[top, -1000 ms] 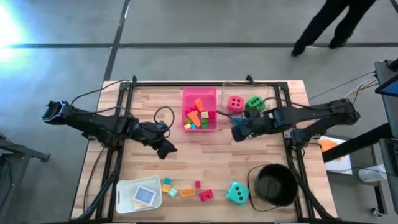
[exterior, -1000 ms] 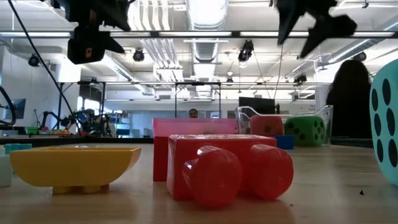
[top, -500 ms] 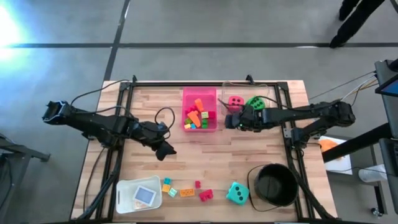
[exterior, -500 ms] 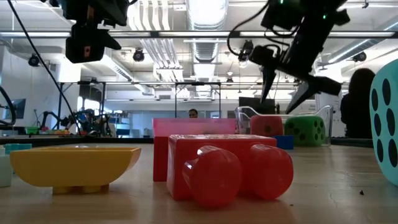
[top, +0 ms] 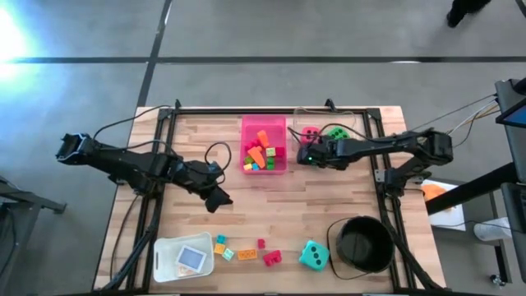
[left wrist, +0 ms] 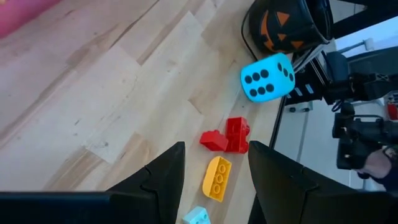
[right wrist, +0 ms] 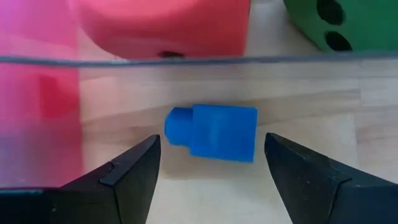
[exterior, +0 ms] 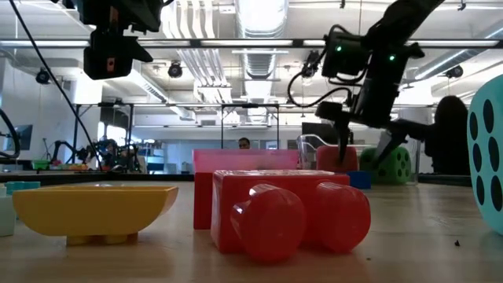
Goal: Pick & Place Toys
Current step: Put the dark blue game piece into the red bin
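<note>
A blue brick lies on its side on the table, just outside the clear container's wall; a red die and a green die sit inside that container. My right gripper hangs open low over the brick and slants down, one finger to each side, touching nothing. It shows by the container in the high view and the low view. My left gripper waits open above mid-table. Red bricks, a yellow brick and a teal die lie near the front edge.
The pink tray at the far middle holds several bricks. A black bucket stands at the near right. A white tub with a card sits at the near left. Bare wood lies between the two arms.
My right gripper has come down from high above the table and moved toward the far left, rolling its wrist. It has ended low beside the clear container, over the blue brick. Its fingers have stayed apart.
</note>
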